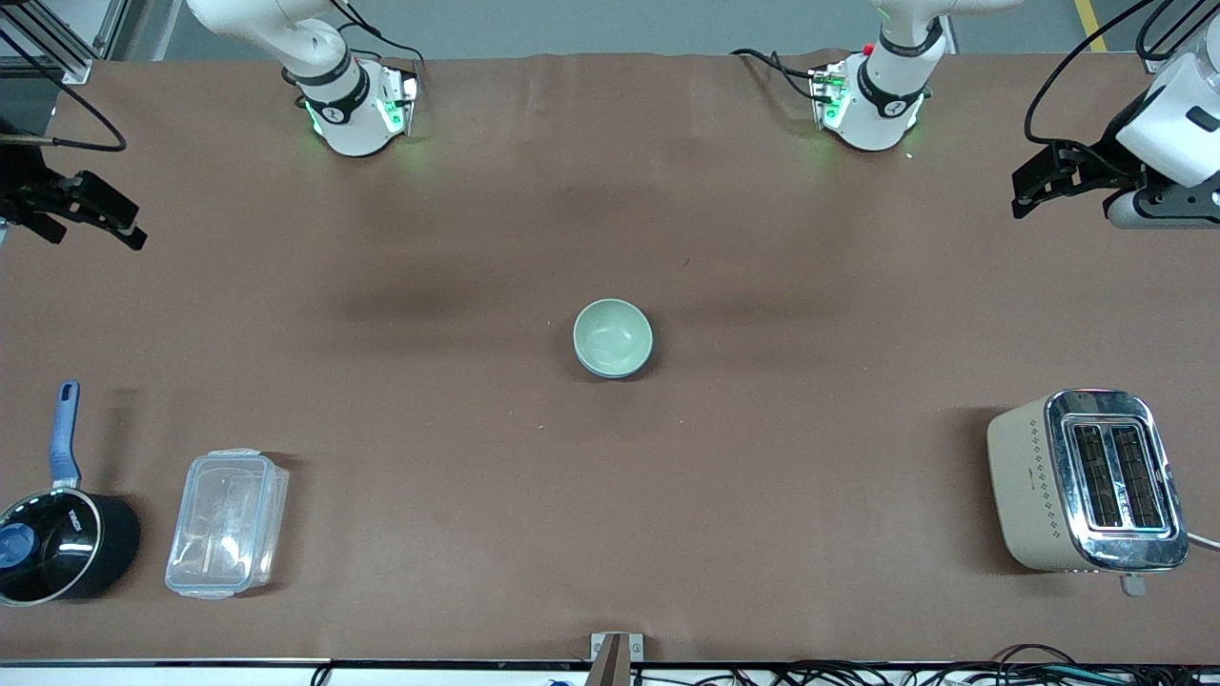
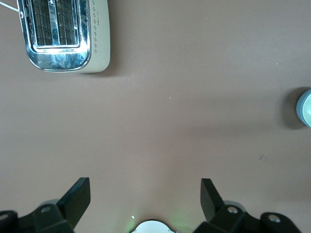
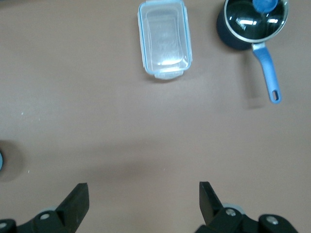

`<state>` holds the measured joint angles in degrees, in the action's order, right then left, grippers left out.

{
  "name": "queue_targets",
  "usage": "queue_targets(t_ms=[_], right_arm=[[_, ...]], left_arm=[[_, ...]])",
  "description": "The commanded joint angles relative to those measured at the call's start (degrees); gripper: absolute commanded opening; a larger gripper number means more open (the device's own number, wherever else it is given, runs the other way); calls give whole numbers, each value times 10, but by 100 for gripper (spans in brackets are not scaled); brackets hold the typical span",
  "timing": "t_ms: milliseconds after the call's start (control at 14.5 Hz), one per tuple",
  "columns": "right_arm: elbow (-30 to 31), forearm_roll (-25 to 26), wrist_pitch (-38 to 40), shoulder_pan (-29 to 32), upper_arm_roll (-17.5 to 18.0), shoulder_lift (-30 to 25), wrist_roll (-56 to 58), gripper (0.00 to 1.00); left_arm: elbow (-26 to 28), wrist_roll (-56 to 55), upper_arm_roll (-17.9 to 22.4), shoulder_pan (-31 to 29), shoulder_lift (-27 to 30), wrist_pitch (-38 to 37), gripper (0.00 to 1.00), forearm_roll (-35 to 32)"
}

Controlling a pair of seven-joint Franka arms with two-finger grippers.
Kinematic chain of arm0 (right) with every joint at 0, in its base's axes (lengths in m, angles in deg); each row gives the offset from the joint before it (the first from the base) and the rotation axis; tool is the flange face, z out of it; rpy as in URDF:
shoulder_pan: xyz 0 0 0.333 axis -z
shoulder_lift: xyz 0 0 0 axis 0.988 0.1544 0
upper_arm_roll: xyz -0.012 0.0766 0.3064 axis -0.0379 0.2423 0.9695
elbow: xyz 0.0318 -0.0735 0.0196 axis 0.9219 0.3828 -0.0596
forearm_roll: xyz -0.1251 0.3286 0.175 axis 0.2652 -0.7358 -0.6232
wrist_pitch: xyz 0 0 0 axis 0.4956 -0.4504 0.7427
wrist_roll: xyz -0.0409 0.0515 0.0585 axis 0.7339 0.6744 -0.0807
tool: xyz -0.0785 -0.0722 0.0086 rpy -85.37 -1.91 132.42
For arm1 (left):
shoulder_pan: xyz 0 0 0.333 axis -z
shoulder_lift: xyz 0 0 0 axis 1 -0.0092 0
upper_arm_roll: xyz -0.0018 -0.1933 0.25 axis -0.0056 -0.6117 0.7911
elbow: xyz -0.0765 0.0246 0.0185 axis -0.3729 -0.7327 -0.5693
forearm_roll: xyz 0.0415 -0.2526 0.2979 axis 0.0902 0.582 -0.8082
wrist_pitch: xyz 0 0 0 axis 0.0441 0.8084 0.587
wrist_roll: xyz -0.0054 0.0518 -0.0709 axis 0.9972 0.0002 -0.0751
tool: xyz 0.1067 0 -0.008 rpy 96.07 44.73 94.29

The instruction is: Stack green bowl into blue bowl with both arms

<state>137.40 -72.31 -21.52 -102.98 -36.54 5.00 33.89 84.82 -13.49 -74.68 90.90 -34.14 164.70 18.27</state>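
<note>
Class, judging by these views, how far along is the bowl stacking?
Done, it seems: the green bowl sits nested in the blue bowl at mid-table. In hand: nothing; the left gripper and right gripper hang open over their own table ends. Left: nothing apparent.

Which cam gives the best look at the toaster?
Front view: the whole toaster shows, body and both slots, at the left arm's end of the table. The left wrist view cuts it off at the frame edge. The right wrist view doesn't show it.

Pale green bowl (image 1: 613,337) nested upright in blue bowl (image 1: 637,367), mid-table, well apart from both raised, spread grippers
</note>
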Motion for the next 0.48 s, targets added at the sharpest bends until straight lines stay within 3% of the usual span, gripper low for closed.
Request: queue_targets(t_ms=[0,414], right_arm=[[-50,4,6,12,4,39,10,100],[-68,2,8,20,3,46,13,100]], left_arm=[[-11,3,-2,1,-3,-9,100,7],[-11,2,-3,1,-3,-10,100,7]])
